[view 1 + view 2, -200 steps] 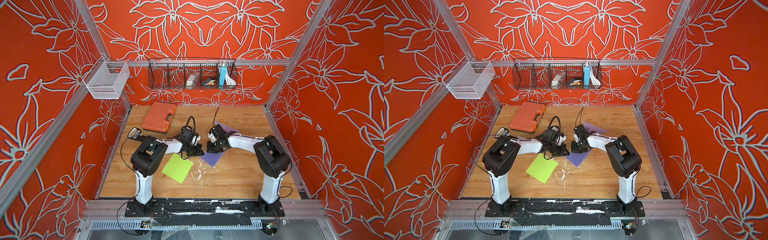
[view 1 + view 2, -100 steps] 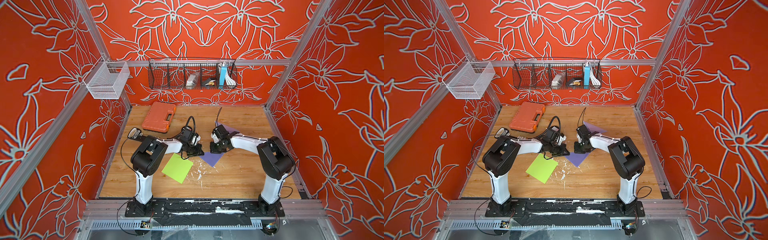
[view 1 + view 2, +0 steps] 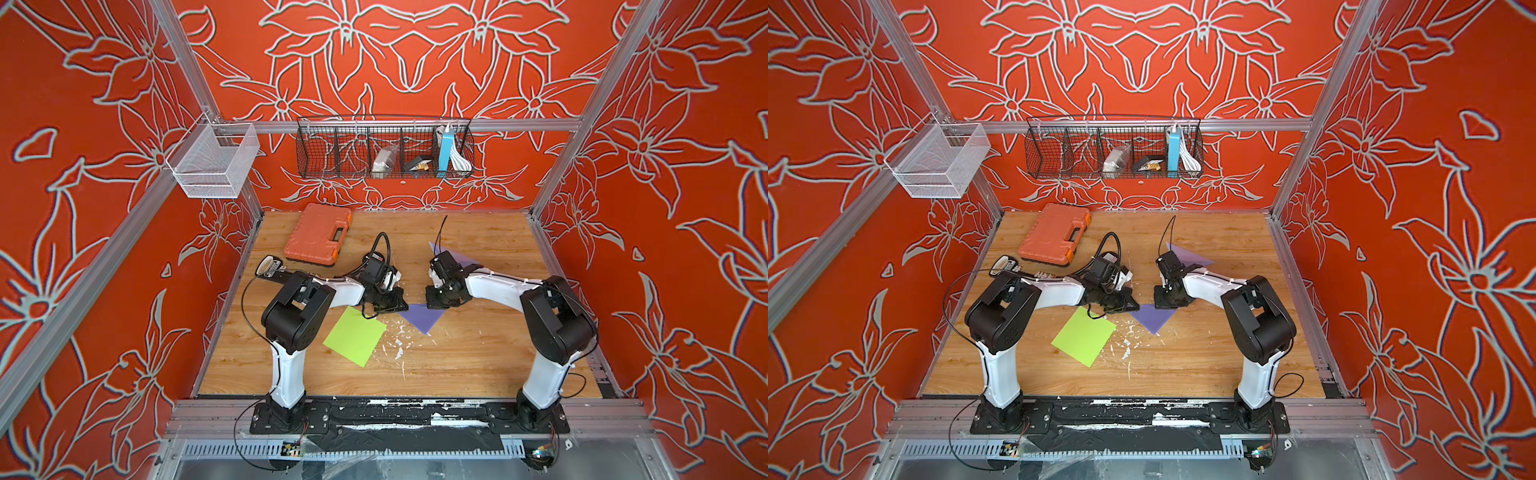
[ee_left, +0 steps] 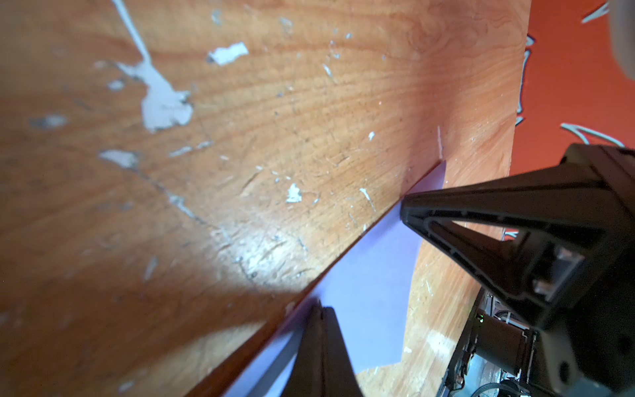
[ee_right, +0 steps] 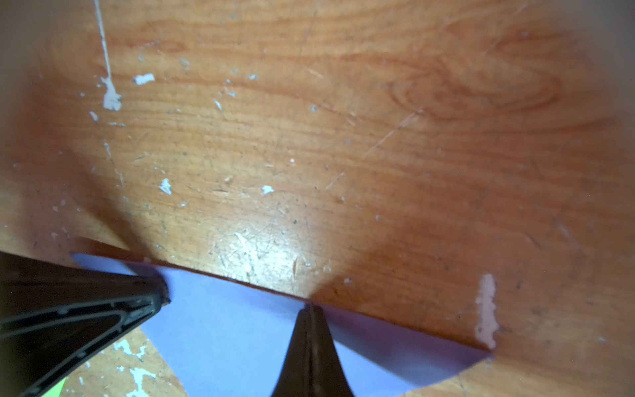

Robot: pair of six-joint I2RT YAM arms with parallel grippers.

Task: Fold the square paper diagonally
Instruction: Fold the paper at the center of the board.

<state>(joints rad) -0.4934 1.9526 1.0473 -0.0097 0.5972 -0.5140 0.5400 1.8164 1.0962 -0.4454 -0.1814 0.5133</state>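
Creased purple paper triangle (image 3: 422, 319), flat lime square (image 3: 355, 336), scuffed wood-grain tabletop (image 3: 478, 365)

**Lighting and picture quality**

Both top views are bright, sharp and evenly lit from above. The wrist views are dimmer: glare on the wooden table (image 5: 261, 254) lies between dark shadows, and the corners blur and darken.

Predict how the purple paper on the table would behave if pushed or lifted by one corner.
Likely floppy and very light: the purple paper is a thin sheet lying flat on the table. Pushed, it would probably slide or buckle on that smooth-looking wood.
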